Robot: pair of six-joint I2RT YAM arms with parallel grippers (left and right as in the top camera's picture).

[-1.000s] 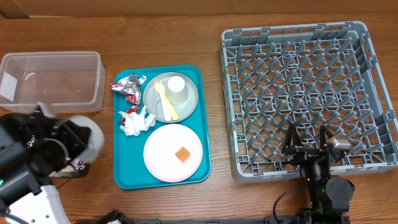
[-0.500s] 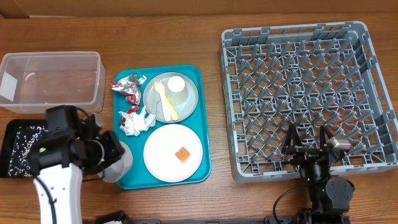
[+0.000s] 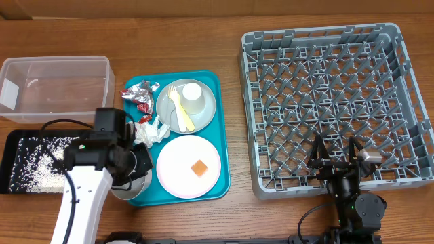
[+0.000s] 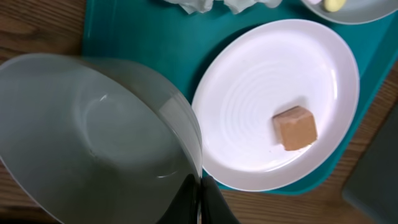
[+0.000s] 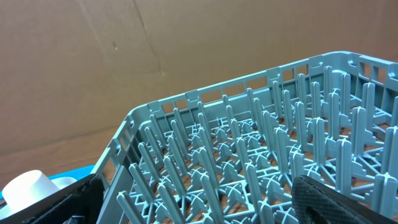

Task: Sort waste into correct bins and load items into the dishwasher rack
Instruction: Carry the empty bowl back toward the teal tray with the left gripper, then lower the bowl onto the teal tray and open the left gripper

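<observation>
Bowl [image 4: 93, 137] is up in the left gripper [image 4: 200, 194], fingers clenched on its rim, tipped so the smooth white inside faces the wrist camera. From overhead it hangs over the near left corner of the teal tray [image 3: 221, 122], partly past the edge and right beside the pink plate [image 3: 178, 157].

On that plate sits one orange cube [image 3: 198, 169], right of centre. Behind it on the same tray is the grey plate [image 3: 205, 112], carrying the upturned cup [image 3: 193, 97] and pale cutlery [image 3: 180, 114] lying beside it. Along the tray's left side sit red-and-silver wrappers [image 3: 140, 93], and the crumpled napkin [image 3: 152, 132] just in front of them, close to the arm.

Left of the arm, the black tray [image 3: 12, 139] holds scattered rice [image 3: 39, 166], thickest toward its near side. Behind it stands the clear tub [image 3: 108, 81], wood showing through its floor.

Off to the right, well apart, the rack [image 3: 247, 102] shows bare pegs. The right gripper [image 3: 336, 160] hovers at its near edge, fingers spread wide, gripping nothing.
</observation>
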